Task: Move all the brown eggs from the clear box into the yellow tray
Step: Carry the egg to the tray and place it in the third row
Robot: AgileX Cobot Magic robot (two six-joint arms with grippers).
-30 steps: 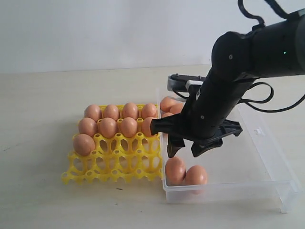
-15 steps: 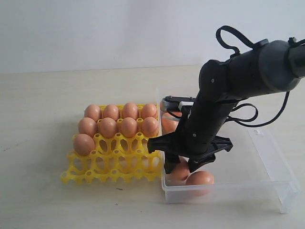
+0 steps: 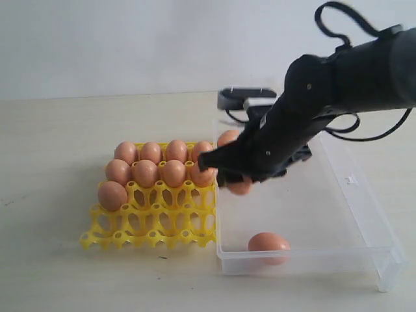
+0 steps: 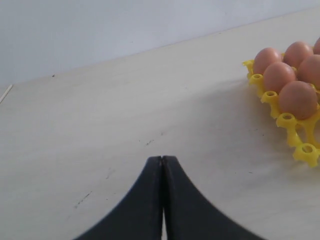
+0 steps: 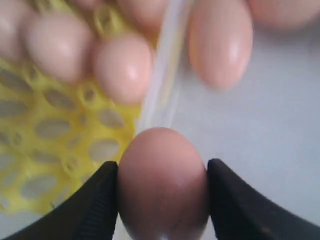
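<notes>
Right claw (image 3: pixel 235 177) risen, brown egg (image 5: pixel 162 185) clamped between fingers (image 5: pixel 95 205).

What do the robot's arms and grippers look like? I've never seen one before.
The right arm is a chunky, glossy black tube with rounded joints. Thin black cables loop off it, and a grey block sits near the wrist. The right gripper has two smooth black fingers with curved inner faces. The left gripper is black too, tapering to a narrow tip.

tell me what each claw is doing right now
left claw: shut, holding nothing
right claw: shut on an egg
</notes>
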